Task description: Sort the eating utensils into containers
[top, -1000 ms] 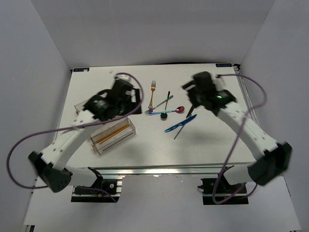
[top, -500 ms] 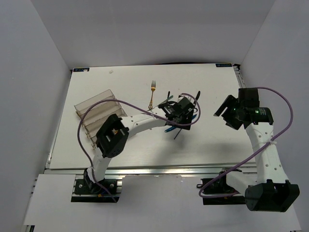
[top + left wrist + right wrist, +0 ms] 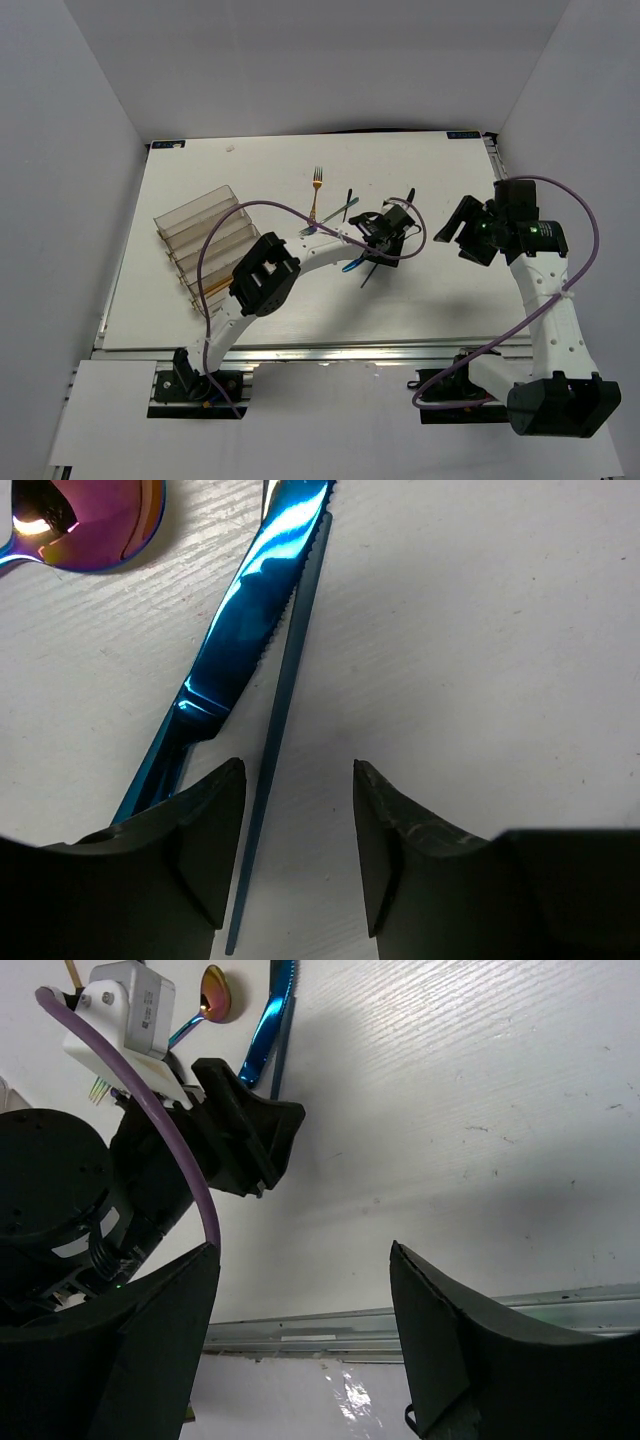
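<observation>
**Left end effector open astride a thin stick, right one open and empty**

From above, the left end effector (image 3: 380, 240) reaches to the middle of the counter (image 3: 250, 165) and covers most of a cluster of cutlery. Only the end of a blue knife (image 3: 350, 266), a dark stick (image 3: 367, 279) and a black stick (image 3: 349, 199) poke out from under it. A gold fork (image 3: 316, 190) lies clear, toward the far edge. The clear tray (image 3: 190, 212) sits near the left edge, its near end crossed by the arm and a purple cable (image 3: 215, 240); what it holds is hard to make out. The right end effector (image 3: 460, 230) hangs over bare counter, well apart from the cutlery.

The left wrist view shows the jaws parted and gripping nothing. The stick runs between the fingers (image 3: 205, 840), close to one of them. The knife lies just beside it, its handle cut off behind that finger. A rainbow-tinted spoon (image 3: 90, 520) is cropped at the corner.

In the right wrist view the jaws are wide apart and empty, with open counter ahead and the counter's metal rail (image 3: 330, 1325) below.
</observation>
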{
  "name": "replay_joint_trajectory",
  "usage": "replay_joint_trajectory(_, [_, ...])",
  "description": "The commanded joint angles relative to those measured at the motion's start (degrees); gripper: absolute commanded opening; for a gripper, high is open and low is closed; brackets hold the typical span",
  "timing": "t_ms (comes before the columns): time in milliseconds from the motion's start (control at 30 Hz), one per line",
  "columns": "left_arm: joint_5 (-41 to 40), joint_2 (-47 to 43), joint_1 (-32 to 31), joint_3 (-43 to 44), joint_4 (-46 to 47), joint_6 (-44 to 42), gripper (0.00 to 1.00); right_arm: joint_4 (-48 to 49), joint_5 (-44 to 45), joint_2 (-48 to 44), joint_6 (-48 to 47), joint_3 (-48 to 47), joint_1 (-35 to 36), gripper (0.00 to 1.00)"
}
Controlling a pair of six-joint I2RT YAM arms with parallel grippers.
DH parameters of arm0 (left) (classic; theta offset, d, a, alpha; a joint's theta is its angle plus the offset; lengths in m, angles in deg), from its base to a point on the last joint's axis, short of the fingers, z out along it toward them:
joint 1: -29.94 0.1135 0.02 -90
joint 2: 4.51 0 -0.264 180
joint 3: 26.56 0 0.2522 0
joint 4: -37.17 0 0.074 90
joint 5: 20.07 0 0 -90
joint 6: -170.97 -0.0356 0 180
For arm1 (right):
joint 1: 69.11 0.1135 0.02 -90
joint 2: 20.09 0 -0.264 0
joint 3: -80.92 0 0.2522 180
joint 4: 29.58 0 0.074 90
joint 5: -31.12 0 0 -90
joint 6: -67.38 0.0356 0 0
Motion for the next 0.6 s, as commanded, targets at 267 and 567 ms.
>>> replay_joint_trajectory(267, [2.56, 4.94, 0.37, 4.3, -2.49, -0.08, 0.41, 0.91, -4.18, 2.09, -0.71, -3.41, -0.14, 0.73])
replay_joint_trajectory(567, [-0.95, 8.81, 0.28, 6.68, -7.51, -2.72, 0.4, 1.17, -5.67, 1.74, -0.62, -4.12, -0.14, 0.73])
